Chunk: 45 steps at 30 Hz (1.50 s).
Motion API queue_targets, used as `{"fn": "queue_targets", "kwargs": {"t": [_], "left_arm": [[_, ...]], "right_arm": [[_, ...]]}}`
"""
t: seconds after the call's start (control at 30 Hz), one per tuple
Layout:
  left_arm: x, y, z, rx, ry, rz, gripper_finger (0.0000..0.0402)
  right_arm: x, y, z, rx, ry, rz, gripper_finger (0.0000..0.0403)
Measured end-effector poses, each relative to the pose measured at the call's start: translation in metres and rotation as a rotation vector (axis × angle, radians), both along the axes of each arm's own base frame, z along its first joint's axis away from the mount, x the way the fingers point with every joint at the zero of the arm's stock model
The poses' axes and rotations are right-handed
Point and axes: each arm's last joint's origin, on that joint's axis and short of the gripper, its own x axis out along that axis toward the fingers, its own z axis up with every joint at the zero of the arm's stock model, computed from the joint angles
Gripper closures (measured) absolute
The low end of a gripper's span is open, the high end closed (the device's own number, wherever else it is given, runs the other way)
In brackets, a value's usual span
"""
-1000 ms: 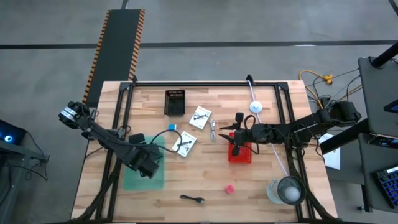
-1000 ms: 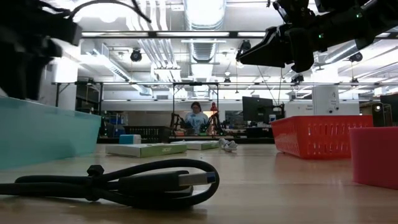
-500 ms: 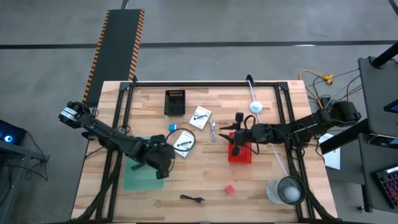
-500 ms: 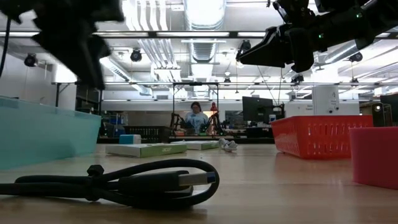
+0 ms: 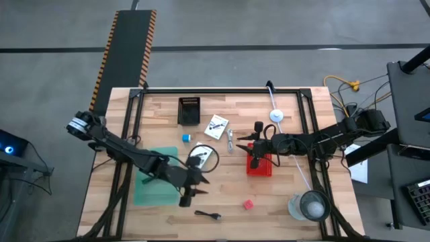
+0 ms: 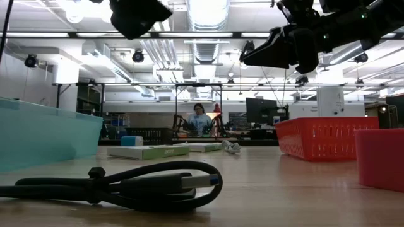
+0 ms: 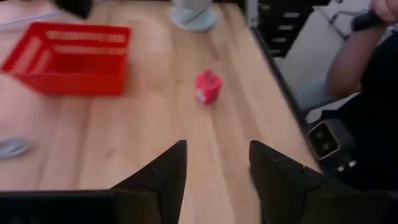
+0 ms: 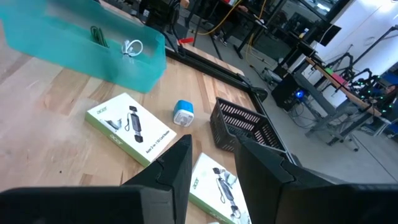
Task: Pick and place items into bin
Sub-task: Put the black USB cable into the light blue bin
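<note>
Left gripper [image 5: 187,196] open and empty, black cable [image 5: 208,215] at its 4 o'clock, right gripper [image 5: 254,160] open above red basket [image 5: 259,166], red cube [image 5: 248,203] at basket's 6 o'clock

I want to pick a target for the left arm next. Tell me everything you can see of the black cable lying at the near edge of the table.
The black cable is a short, thin lead coiled into a flat loop, with a USB-type plug showing a blue insert at one end. It looks like rubbery plastic. It lies loose on the bare wood of the table, near the front edge, apart from the red cube. Nothing holds or touches it; the left hand hangs close by it, empty.
</note>
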Motion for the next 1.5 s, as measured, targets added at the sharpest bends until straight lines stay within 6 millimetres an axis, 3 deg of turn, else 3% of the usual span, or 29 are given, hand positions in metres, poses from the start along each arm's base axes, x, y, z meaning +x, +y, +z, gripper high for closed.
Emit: {"fn": "queue_targets", "kwargs": {"t": [0.2,0.37,0.63,1.03,1.33,1.5], "left_arm": [[0.009,-0.022,-0.038,-0.059,0.162,-0.07,0.0244],[0.011,-0.033,-0.048,-0.193,0.255,-0.057,0.0244],[0.014,-0.045,-0.078,-0.153,0.34,-0.082,0.0244],[0.033,-0.059,-0.101,-0.168,0.387,-0.121,0.0244],[0.034,-0.06,-0.115,-0.161,0.432,-0.133,0.0245],[0.033,-0.059,-0.117,-0.154,0.434,-0.131,0.0273]], "right_arm": [[0.0,0.0,0.0,0.0,0.0,0.0,0.0296],[0.0,0.0,0.0,0.001,-0.001,0.0,0.0296],[0.0,0.0,0.0,0.0,0.0,0.001,0.0296],[0.0,0.0,0.0,0.0,0.001,0.001,0.0296],[0.0,0.0,-0.001,-0.001,0.005,0.001,0.0296],[0.0,0.0,-0.001,-0.001,0.007,0.001,0.0296]]}}
